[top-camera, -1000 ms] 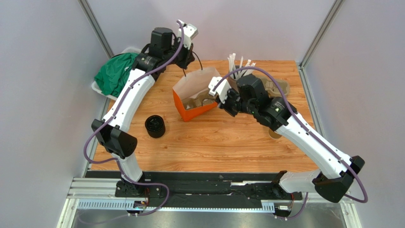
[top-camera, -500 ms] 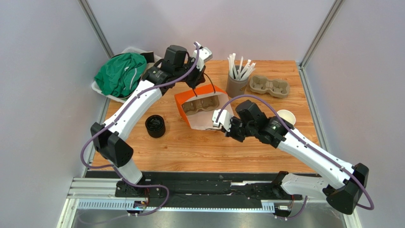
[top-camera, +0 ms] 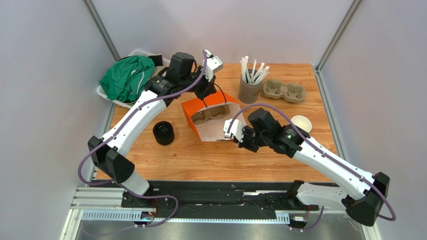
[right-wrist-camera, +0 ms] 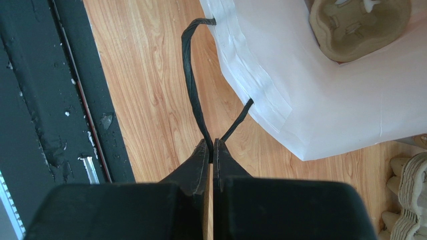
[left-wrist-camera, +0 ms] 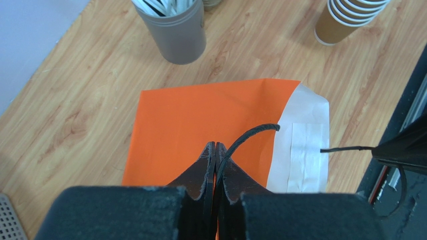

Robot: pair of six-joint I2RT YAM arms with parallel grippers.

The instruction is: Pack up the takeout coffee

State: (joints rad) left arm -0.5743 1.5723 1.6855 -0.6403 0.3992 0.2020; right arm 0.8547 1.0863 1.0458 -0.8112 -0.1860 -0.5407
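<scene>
step: holding the orange bag open for loading, w/ a pulp carrier already inside. l gripper is pinched shut on the rear handle, r gripper shut on the front handle. black lid sits left of the bag. only the cup stack shows, single cup not visible, maybe under r arm. next: spread the handles so the mouth stays wide. vs 1 s ago: bag stood upright further back, now it's tipped toward the near edge.
</scene>
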